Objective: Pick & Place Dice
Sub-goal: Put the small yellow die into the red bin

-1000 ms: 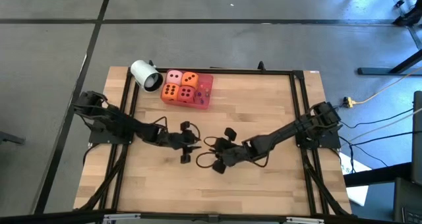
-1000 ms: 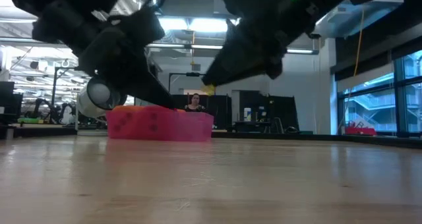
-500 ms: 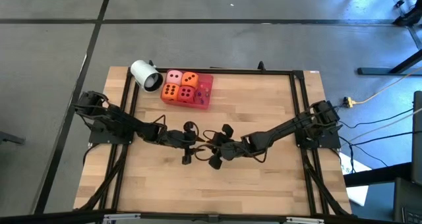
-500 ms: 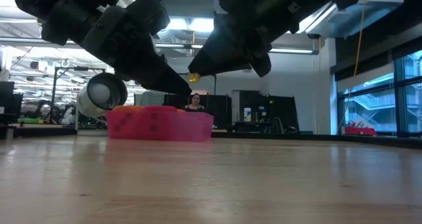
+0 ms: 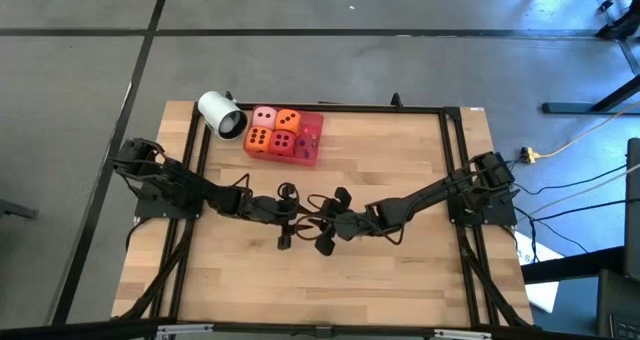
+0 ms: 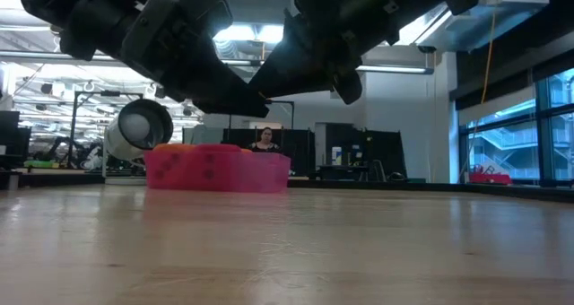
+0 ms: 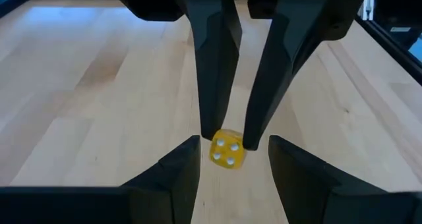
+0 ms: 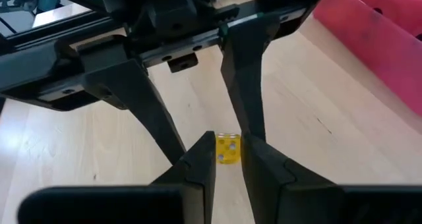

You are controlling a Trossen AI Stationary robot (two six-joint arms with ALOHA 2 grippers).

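A small yellow die (image 7: 227, 150) with white pips hangs above the middle of the table, with my right gripper (image 8: 227, 159) shut on it. My left gripper (image 7: 234, 165) faces it, open, one finger on each side of the die and apart from it. In the high view the two grippers meet tip to tip, left (image 5: 297, 218) and right (image 5: 318, 220). At the far edge, a pale pink die (image 5: 265, 117), two orange dice (image 5: 288, 120) and a red die (image 5: 282, 143) sit close together in a pink-red tray (image 5: 312, 130). My right gripper pinches the yellow die by two opposite faces (image 7: 241, 148) between the free ends of its fingers (image 7: 260, 112). The fingers come from the table's right side, slanting a little downward. The die is lifted clear of the table, a four-pip face toward my left wrist camera.
A white cup (image 5: 221, 113) lies on its side left of the tray. A black frame (image 5: 452, 160) runs along the table's edges. Bare wood lies near and right of the grippers. In the low view a person (image 6: 264, 143) sits far behind the table.
My right gripper has carried the yellow die toward my left gripper and a little up. Both grippers have tipped their fingers up, closer to level. The die has stayed clear of the table.
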